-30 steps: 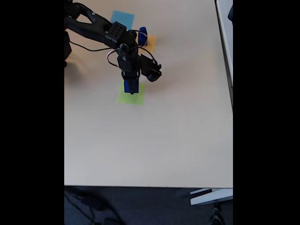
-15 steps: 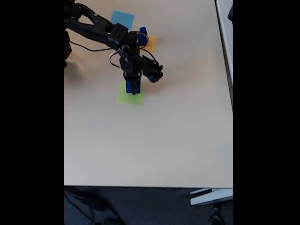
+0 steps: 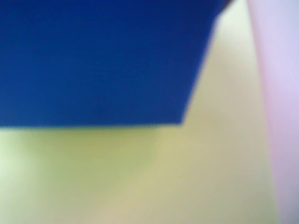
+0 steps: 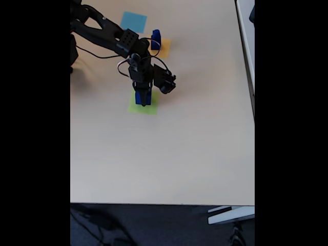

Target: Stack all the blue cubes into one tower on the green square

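Observation:
In the fixed view my gripper (image 4: pixel 142 96) points down over the green square (image 4: pixel 145 107), with its black fingers (image 4: pixel 136 95) on either side of a dark blue cube (image 4: pixel 143 98) and shut on it. The cube stands on or just above the green paper; I cannot tell which. In the wrist view that blue cube (image 3: pixel 98 60) is a large blurred face across the top, with the green square (image 3: pixel 117 177) under it. Another blue cube (image 4: pixel 156 39) rests on an orange square (image 4: pixel 164 47) behind the arm.
A light-blue paper square (image 4: pixel 134 21) lies at the far side of the beige table (image 4: pixel 169 159). The black arm (image 4: pixel 105 33) reaches in from the upper left with a loose cable. The table's right edge (image 4: pixel 253 113) and front edge are close to the frame borders.
The gripper and the blue cube have shifted slightly lower onto the green square. The cube on the orange square has not moved.

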Controlling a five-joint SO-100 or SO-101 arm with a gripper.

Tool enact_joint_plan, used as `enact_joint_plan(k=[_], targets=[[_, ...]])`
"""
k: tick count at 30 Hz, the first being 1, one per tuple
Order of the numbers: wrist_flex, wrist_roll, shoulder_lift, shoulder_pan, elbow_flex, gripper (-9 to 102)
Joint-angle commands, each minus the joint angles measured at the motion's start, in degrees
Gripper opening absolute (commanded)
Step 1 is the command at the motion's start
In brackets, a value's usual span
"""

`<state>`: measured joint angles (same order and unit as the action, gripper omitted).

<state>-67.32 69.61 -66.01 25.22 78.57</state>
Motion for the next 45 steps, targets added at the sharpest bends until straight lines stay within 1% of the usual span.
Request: enact_joint_plan(k=[1,12,16,21,34,39,45], targets=[[1.05,-0.44,-0.97,0.62,-0.26,0],[1.93,-0.7,-0.97,0.62,0.09,5],[2.46,-0.79,-1.14,0.62,0.53,10],[3.43,-1.14,-1.23,0.62,1.05,12],[4.66,-1.76,-1.58,0.62,2.2,24],[5.1,-2.02,-1.93,0.62,2.46,27],[5.8,-2.9,-2.46,0.62,2.81,34]])
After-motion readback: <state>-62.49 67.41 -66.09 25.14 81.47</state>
